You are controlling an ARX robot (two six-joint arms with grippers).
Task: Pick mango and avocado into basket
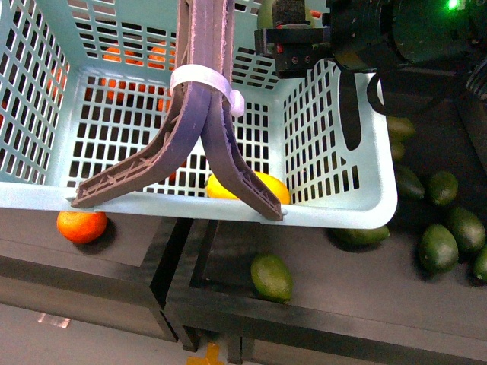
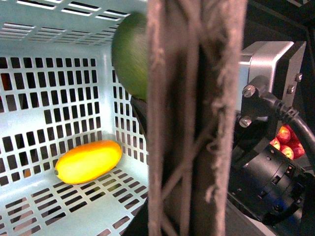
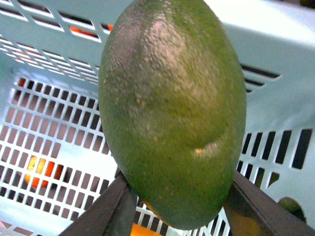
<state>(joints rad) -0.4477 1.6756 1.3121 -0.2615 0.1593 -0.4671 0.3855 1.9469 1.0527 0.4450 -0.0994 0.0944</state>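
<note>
The pale teal basket (image 1: 152, 201) fills the front view, its brown-grey handles (image 1: 205, 129) drawn together and rising out of the top of the picture. My left gripper (image 2: 189, 216) is shut on those handles (image 2: 194, 118), which block most of the left wrist view. The yellow mango (image 1: 259, 186) lies on the basket floor (image 2: 88, 161). My right gripper (image 1: 293, 42) hangs over the basket's right side, shut on the dark green avocado (image 3: 172, 113), held between its two fingers (image 3: 106, 211). The same avocado (image 2: 130, 54) shows above the basket interior.
An orange (image 1: 82, 226) lies under the basket's front left on a dark shelf. Several loose avocados (image 1: 437, 247) sit to the right, and one more (image 1: 272, 276) lies at the front. More orange fruit (image 1: 114, 57) shows through the far lattice wall. Red fruit (image 2: 288, 140) lies behind the right arm.
</note>
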